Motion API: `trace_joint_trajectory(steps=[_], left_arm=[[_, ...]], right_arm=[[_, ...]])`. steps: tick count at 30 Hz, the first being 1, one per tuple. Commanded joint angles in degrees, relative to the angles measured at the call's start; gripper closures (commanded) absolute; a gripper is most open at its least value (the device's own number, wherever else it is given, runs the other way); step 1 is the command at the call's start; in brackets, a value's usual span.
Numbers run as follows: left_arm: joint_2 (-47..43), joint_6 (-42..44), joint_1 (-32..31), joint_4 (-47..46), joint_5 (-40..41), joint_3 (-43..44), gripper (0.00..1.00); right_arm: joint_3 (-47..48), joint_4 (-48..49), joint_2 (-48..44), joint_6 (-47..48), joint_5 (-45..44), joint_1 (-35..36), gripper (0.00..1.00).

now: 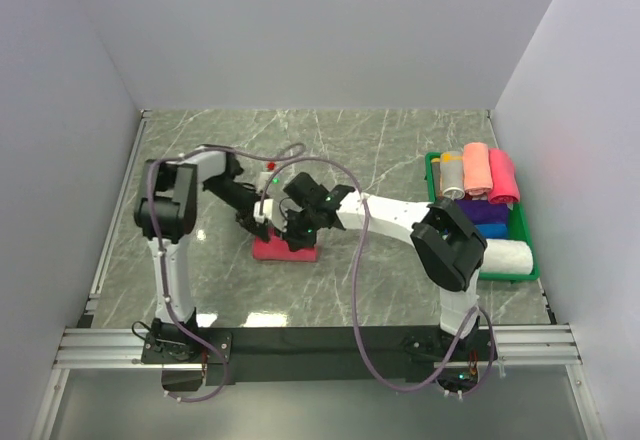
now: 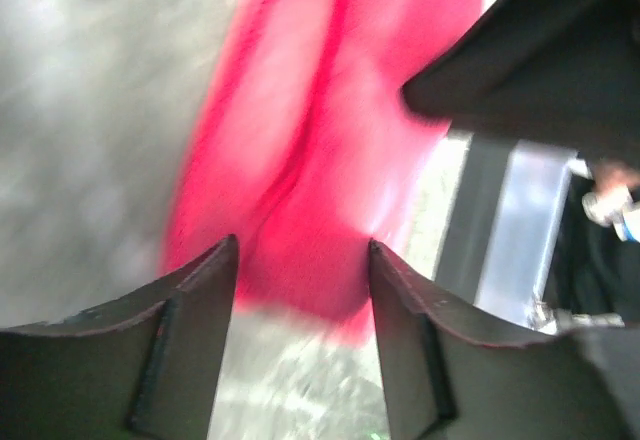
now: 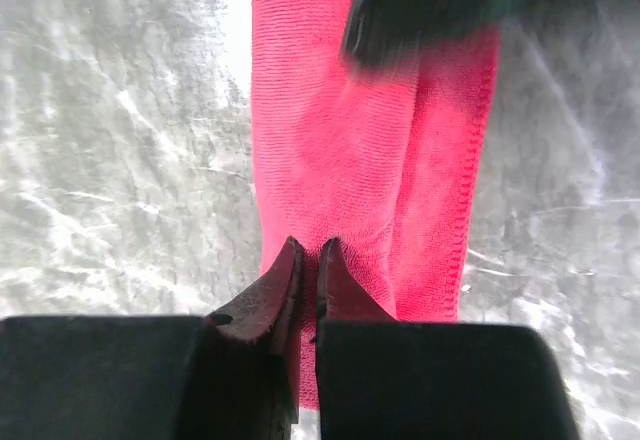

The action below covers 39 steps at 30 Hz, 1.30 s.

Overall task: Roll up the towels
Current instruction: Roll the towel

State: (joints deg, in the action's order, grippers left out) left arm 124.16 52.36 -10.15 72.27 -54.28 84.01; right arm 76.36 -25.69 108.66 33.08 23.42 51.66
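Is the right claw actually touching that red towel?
Touching. The right wrist view shows the right claw nearly shut on the near edge of the red towel, with red cloth showing in the slit between its fingers.

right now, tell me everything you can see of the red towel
The red towel is bright crimson, soft knit-looking cloth with a stitched hem, folded into a narrow strip with a lengthwise crease. It lies on the grey marbled table, near its middle, not yet rolled. The right hand is shut at one end, apparently pinching the cloth; the left hand is open over the other end, its fingers either side.
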Motion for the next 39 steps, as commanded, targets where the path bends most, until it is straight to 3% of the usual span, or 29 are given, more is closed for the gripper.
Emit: trace_joint_trajectory(steps=[1,4,9,14,17,24,31,35,36,39], left_arm=[[-7.8,-1.2,8.6,-8.7,0.0,-3.0,0.40],[-16.2,-5.8,14.3,-14.6,-1.5,-9.3,0.37],[-35.4,-5.2,14.6,-24.6,6.2,-21.6,0.35],[-52.7,-3.4,6.6,-34.3,12.9,-33.4,0.24],[-56.6,-2.9,-0.5,-38.7,16.0,-38.8,0.20],[-58.9,-4.5,-16.8,-53.9,26.1,-46.1,0.19],[-53.7,-2.1,-22.9,-60.4,30.3,-48.4,0.23],[-48.9,-0.9,-23.3,-58.2,29.9,-47.1,0.39],[-47.9,-0.7,-23.4,-56.0,29.5,-46.7,0.49],[-45.2,0.0,-23.3,-52.0,28.5,-45.8,0.65]], right_arm=[[1.5,-13.1,4.0,-2.6,9.2,-3.6,1.00],[5.2,-17.6,6.8,-2.8,13.7,-5.5,1.00],[13.0,-25.6,14.3,-1.4,19.1,-8.2,1.00],[18.8,-30.2,20.9,-1.6,25.7,-10.5,1.00],[22.9,-32.5,23.6,-1.8,28.0,-11.8,1.00],[26.4,-35.9,27.4,-0.6,29.6,-12.9,1.00],[27.4,-35.7,27.9,-1.1,30.3,-13.0,1.00],[27.0,-34.9,27.0,-2.0,30.4,-13.0,0.97],[26.7,-34.6,26.6,-2.5,30.5,-13.1,0.93],[25.8,-33.3,24.4,-4.1,30.0,-13.8,0.83]])
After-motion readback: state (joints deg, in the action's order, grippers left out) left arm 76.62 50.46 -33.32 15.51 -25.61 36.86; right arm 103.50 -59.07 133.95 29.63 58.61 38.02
